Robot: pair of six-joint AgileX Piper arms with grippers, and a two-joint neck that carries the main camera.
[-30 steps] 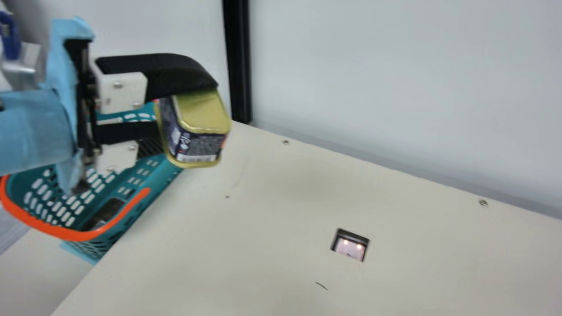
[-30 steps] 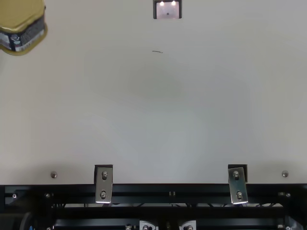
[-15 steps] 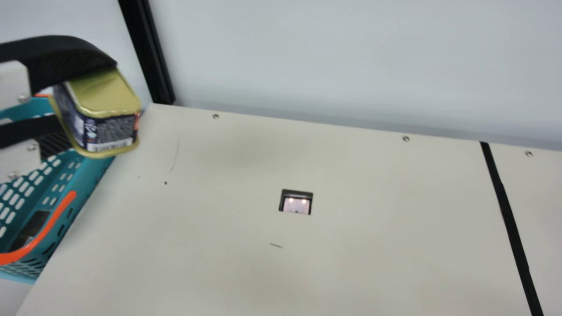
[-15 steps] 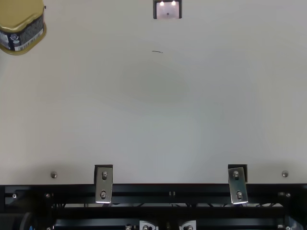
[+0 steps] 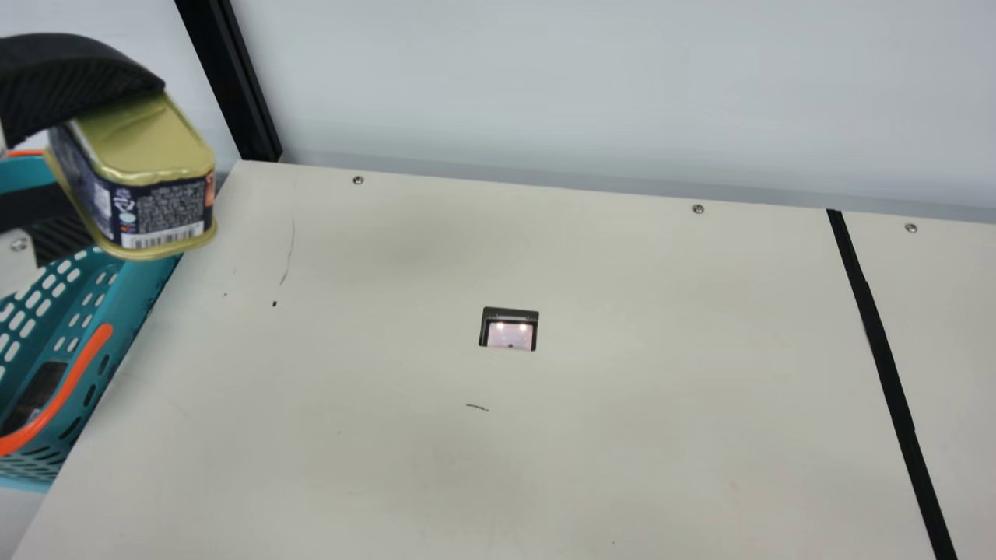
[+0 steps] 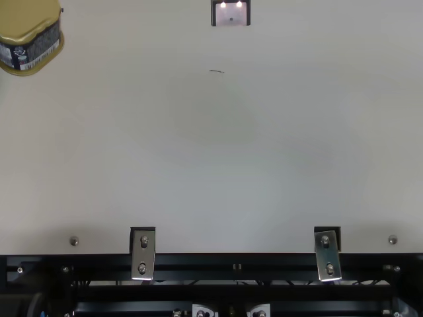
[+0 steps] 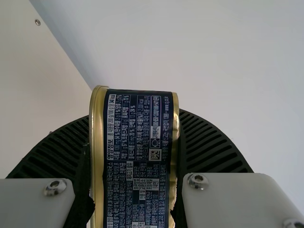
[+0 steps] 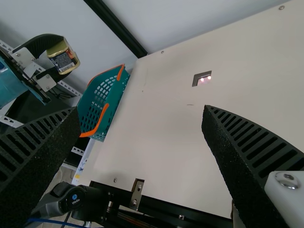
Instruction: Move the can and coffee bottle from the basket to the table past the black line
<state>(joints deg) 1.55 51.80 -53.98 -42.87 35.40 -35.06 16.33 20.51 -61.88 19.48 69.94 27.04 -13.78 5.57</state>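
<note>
Near one basket (image 5: 140,284), it seems, the left tool (image 5: 117,162) grips one can (image 5: 167,208); the right tool (image 8: 141,112) gapes.

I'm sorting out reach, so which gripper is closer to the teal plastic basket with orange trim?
Left. The left gripper holds a gold-and-navy can near the basket; the right gripper is farther off, across the cream table.
</note>
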